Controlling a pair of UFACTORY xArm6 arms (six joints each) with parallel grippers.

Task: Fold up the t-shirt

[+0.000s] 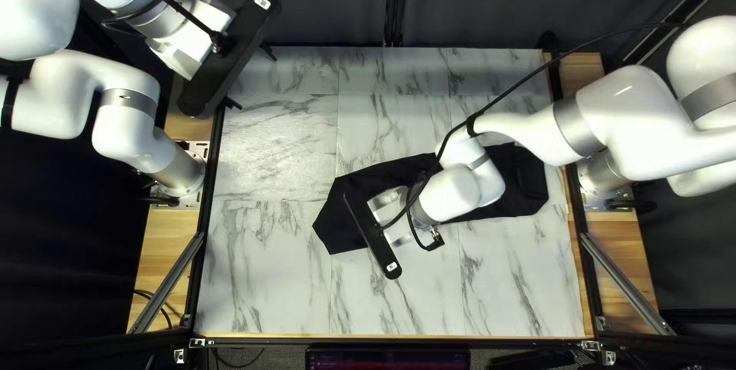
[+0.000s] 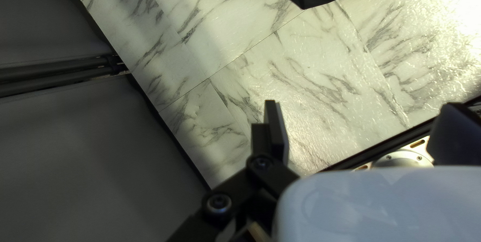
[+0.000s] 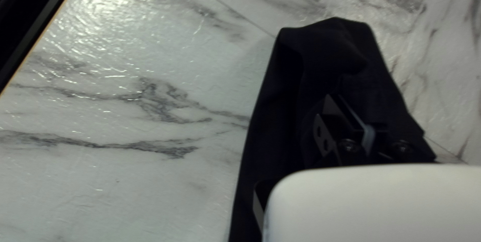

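T-shirt (image 1: 337, 224) black, elongated, creased; left end effector (image 1: 254, 82) released; right end effector (image 1: 372, 236) unclear.

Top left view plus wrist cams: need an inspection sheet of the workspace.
Surface: table, pale marble pattern, dark veins.
Job's things: black t-shirt in a long, narrow shape, partly hidden by the right arm.
Clutter: nothing seen.
Left gripper: open, raised near the table's far left corner, nothing held.
Right gripper: over the t-shirt; grip unclear.
Cables: black cable along the right arm, passing above the t-shirt; another on the left arm.
Surroundings: dark curtain, metal brace.
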